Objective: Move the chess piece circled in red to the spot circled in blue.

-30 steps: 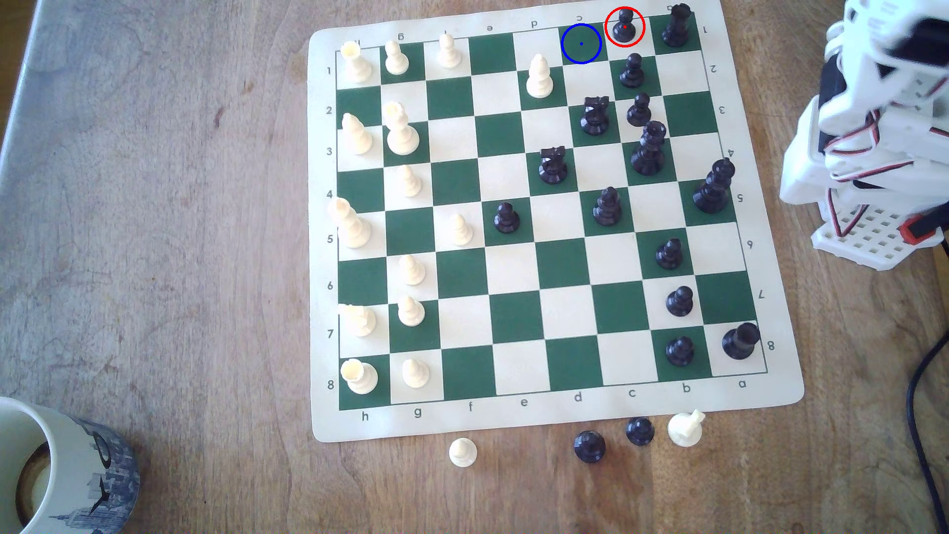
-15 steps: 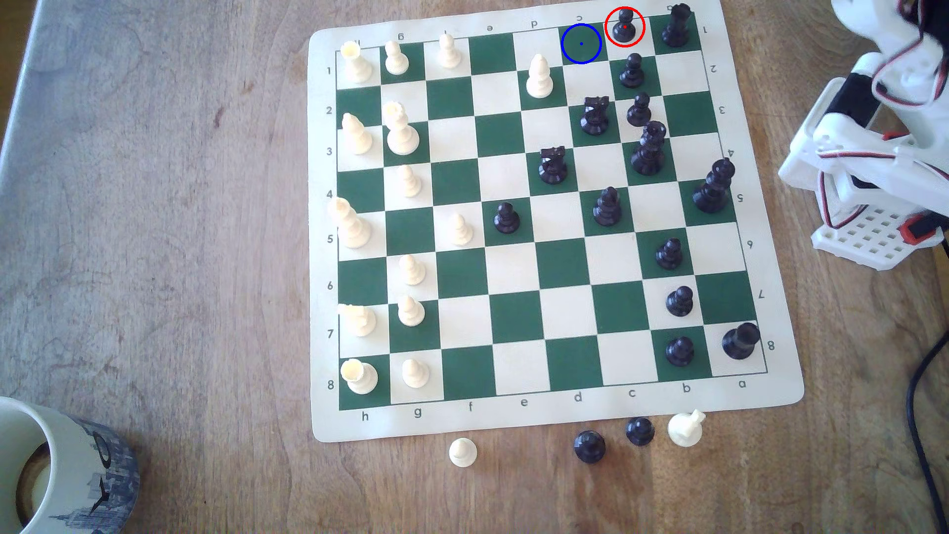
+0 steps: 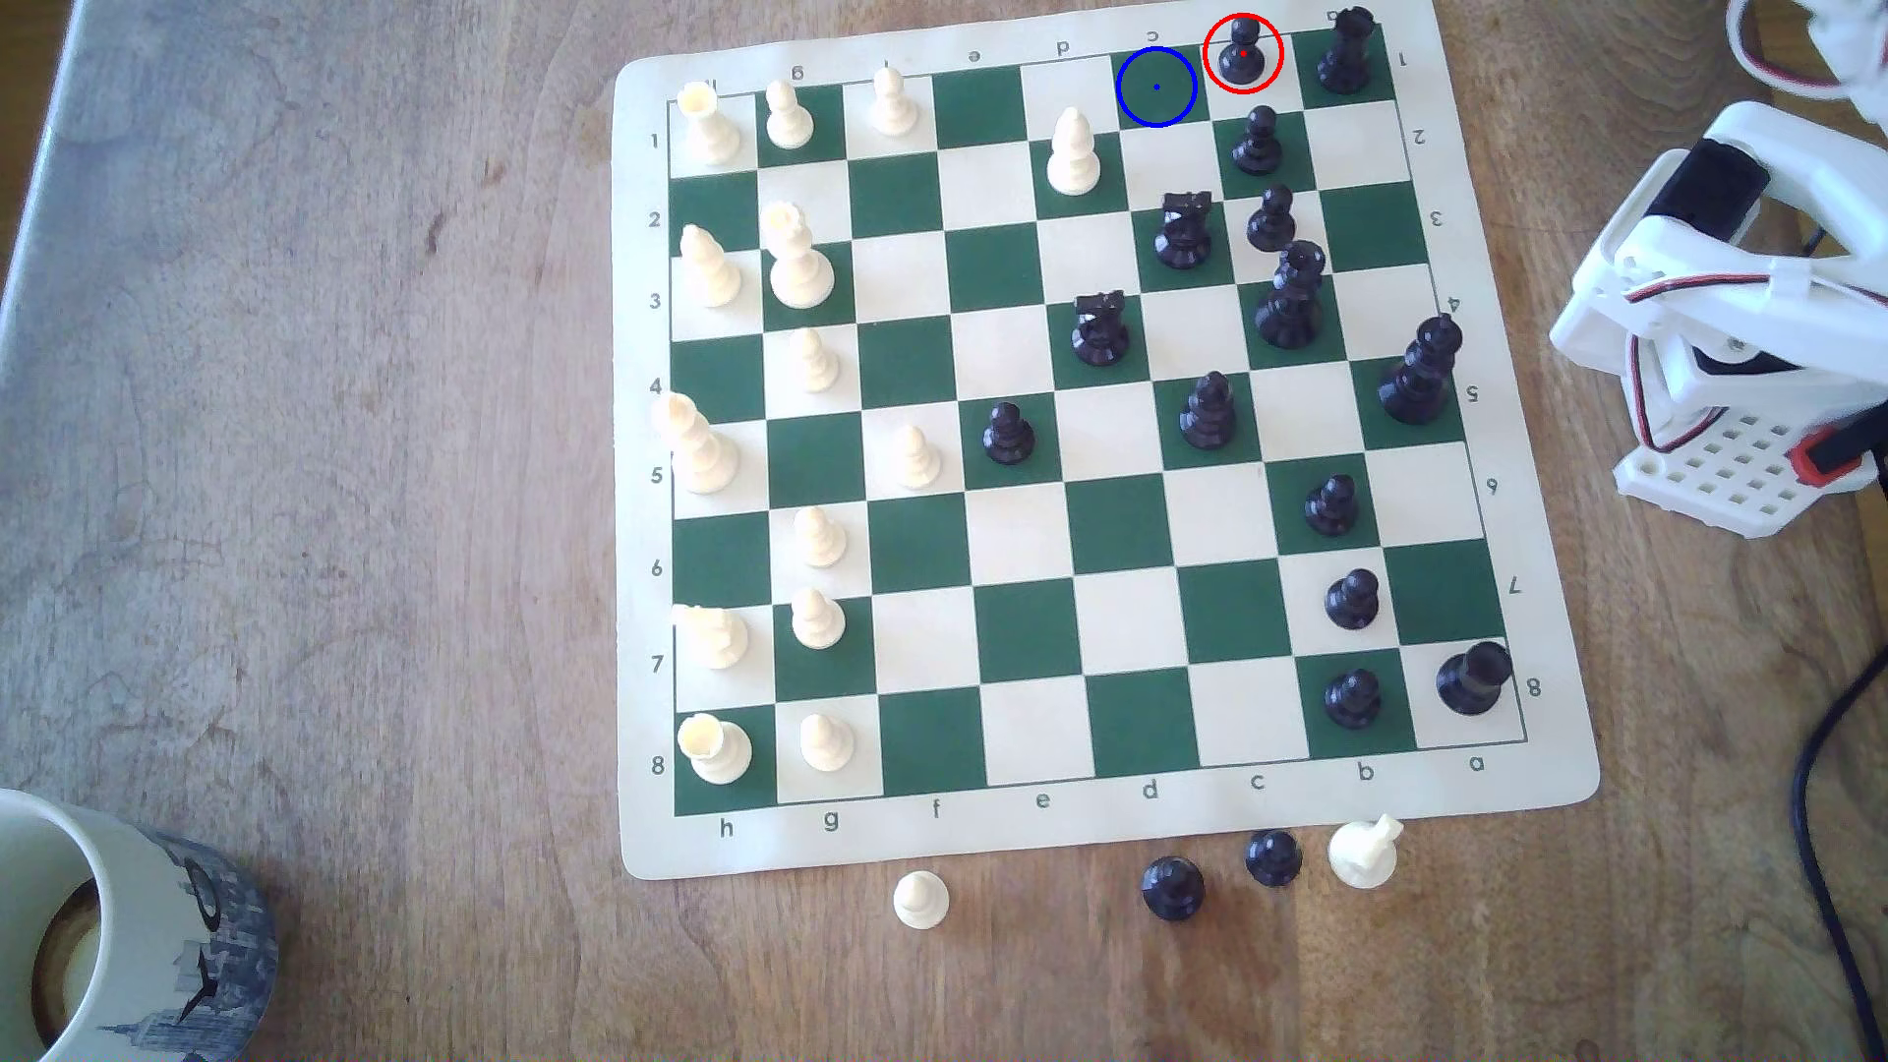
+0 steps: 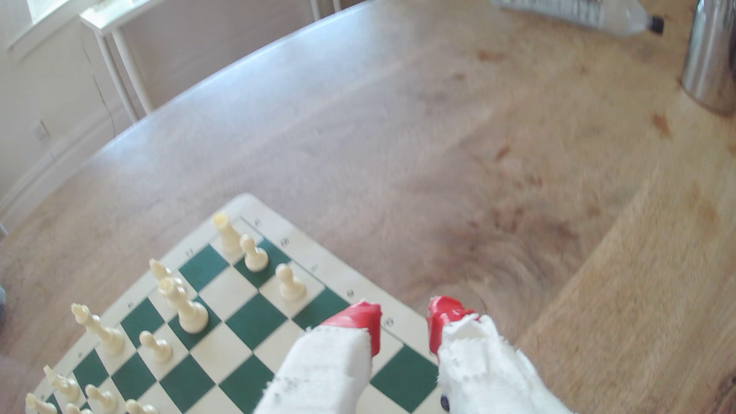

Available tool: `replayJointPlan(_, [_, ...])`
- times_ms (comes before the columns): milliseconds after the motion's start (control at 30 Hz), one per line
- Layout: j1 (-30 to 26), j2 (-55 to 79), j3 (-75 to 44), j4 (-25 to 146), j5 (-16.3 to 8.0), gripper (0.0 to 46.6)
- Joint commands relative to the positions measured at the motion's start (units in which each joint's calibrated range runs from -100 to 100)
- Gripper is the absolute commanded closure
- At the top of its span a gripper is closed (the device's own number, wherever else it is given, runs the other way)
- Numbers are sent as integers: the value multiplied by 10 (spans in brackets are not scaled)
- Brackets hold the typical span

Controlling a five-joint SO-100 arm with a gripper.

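The black pawn (image 3: 1242, 53) waits in its red ring on the board's far row, the blue-ringed green square (image 3: 1155, 87) just beside it. The gripper (image 4: 403, 324) rides high, jaws parted, empty; it should centre over the ball head, clear of the rook (image 3: 1346, 51).

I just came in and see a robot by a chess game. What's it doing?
The robot arm is getting ready to move a black pawn ringed in red to the green square ringed in blue beside it. The pawn has not been touched. The gripper is open and empty, up above the board's edge.
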Motion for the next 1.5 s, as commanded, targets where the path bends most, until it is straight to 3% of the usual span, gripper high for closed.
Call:
replayJointPlan(0, [8,98,-80,62,-9,387])
replayJointPlan(300, [18,273,-187,117,-27,375])
replayJointPlan(767, [38,408,-175,91,-28,340])
replayJointPlan(1467, [46,574,-186,3,-27,334])
